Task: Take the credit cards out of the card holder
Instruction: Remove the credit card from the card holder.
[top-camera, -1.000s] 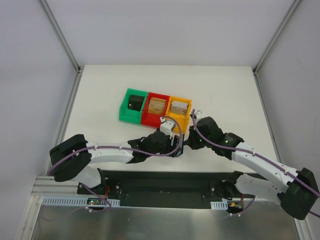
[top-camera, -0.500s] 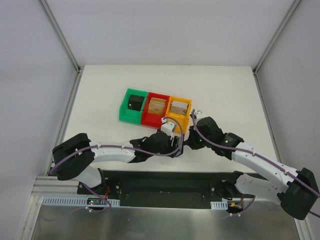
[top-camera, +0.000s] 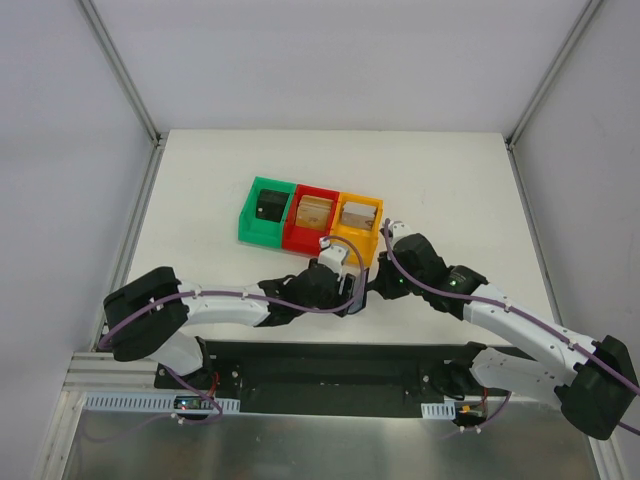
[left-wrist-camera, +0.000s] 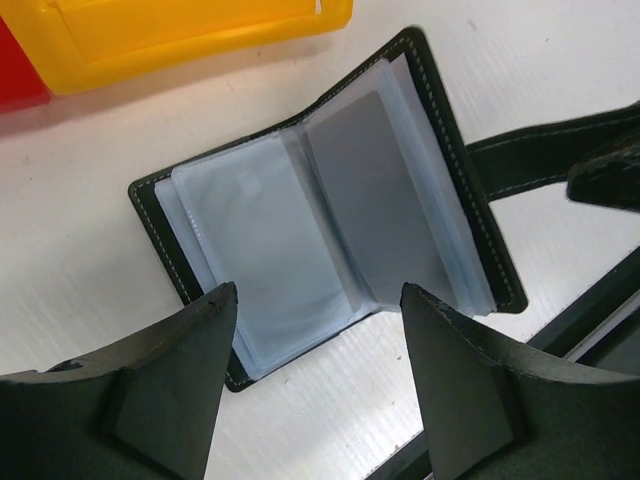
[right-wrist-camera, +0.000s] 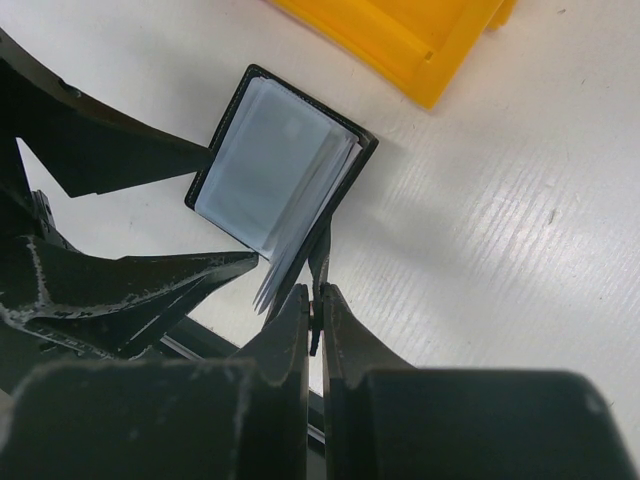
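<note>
The black card holder (left-wrist-camera: 175, 235) hangs open above the white table, its clear plastic sleeves (left-wrist-camera: 260, 240) fanned out. A grey card (left-wrist-camera: 370, 190) shows inside the right sleeve. My left gripper (left-wrist-camera: 318, 300) is open and empty, its fingers straddling the holder's near edge from just above. My right gripper (right-wrist-camera: 316, 295) is shut on the holder's black strap (left-wrist-camera: 530, 155) at its right side. The holder also shows in the right wrist view (right-wrist-camera: 270, 170). In the top view both grippers (top-camera: 350, 285) (top-camera: 374, 284) meet in front of the yellow bin and partly hide the holder.
Three joined bins stand just behind the holder: green (top-camera: 246, 220), red (top-camera: 296, 238) and yellow (top-camera: 360, 236), each with something inside. The yellow bin's corner (right-wrist-camera: 420, 60) is close to the holder. The table's black front edge (left-wrist-camera: 600, 320) is right beside it.
My left wrist has shifted slightly over the holder. The right arm has not visibly moved.
</note>
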